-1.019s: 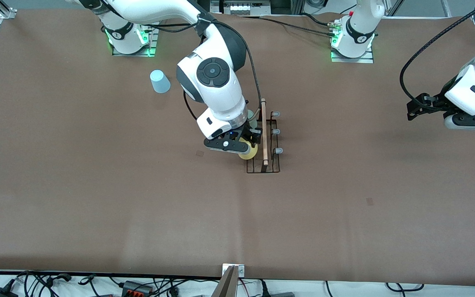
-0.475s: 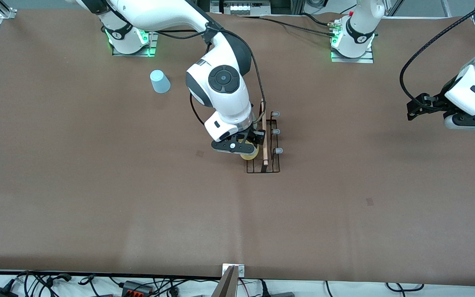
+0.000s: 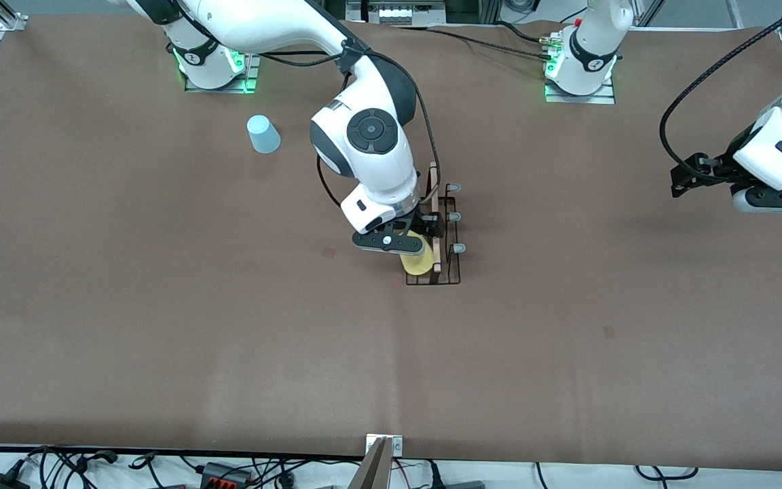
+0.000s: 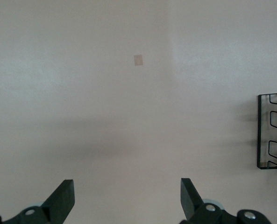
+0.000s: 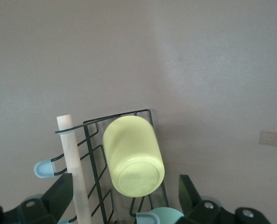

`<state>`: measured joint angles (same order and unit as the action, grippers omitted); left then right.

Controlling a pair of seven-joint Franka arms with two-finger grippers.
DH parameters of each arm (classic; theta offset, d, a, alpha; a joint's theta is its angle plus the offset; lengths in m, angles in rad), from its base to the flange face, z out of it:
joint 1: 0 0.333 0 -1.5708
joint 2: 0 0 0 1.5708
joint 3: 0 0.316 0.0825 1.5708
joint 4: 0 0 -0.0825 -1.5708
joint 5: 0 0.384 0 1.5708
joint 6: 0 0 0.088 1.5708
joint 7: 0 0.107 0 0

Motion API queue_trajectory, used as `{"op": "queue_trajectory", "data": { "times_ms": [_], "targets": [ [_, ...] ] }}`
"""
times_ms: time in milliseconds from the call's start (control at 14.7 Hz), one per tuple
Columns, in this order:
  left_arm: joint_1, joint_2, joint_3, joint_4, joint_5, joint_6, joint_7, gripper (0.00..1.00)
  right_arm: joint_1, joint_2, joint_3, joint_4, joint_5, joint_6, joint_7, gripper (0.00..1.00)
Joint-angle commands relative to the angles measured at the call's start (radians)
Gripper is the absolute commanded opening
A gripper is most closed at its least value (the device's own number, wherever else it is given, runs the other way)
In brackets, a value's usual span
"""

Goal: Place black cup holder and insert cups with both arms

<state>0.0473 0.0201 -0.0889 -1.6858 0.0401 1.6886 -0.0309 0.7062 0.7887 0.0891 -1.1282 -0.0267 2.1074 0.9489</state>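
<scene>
The black cup holder (image 3: 447, 234) stands mid-table, its wooden rod (image 5: 75, 168) and wire frame (image 5: 94, 149) close under the right wrist camera. A yellow cup (image 3: 417, 262) hangs mouth-down and tilted on the peg at the holder's end nearest the front camera. My right gripper (image 3: 408, 236) hovers over it, open, its fingers (image 5: 188, 190) standing off both sides of the yellow cup (image 5: 134, 156). A pale green cup (image 5: 170, 216) sits on the neighbouring peg. The light blue cup (image 3: 263, 134) stands upside down on the table near the right arm's base. My left gripper (image 4: 125, 198) waits open over bare table at the left arm's end.
Grey-tipped pegs (image 3: 456, 248) line the holder's side toward the left arm. Small tape marks (image 3: 608, 331) dot the brown table cover. Cables and a metal bracket (image 3: 383, 445) lie along the table's front edge. The holder's corner (image 4: 271, 133) shows in the left wrist view.
My right gripper carried the yellow cup a little toward the holder, then opened. The cup now rests tilted on the peg. The left arm has not moved.
</scene>
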Motion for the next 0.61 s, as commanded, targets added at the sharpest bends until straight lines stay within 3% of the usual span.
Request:
{"op": "queue_trajectory", "data": {
  "times_ms": [0,272,543],
  "targets": [
    [0.005,-0.011,0.003,-0.009,-0.02,-0.004,0.026,1.0,-0.011,-0.044,-0.011,-0.01,0.001,-0.015,-0.002,1.0],
    [0.003,-0.011,0.003,-0.002,-0.02,-0.004,0.026,1.0,-0.131,-0.286,-0.011,-0.247,0.028,-0.053,-0.125,1.0],
    [0.003,-0.011,-0.005,0.012,-0.019,-0.006,0.028,1.0,-0.296,-0.472,-0.011,-0.364,0.039,-0.222,-0.368,1.0]
  ]
}}
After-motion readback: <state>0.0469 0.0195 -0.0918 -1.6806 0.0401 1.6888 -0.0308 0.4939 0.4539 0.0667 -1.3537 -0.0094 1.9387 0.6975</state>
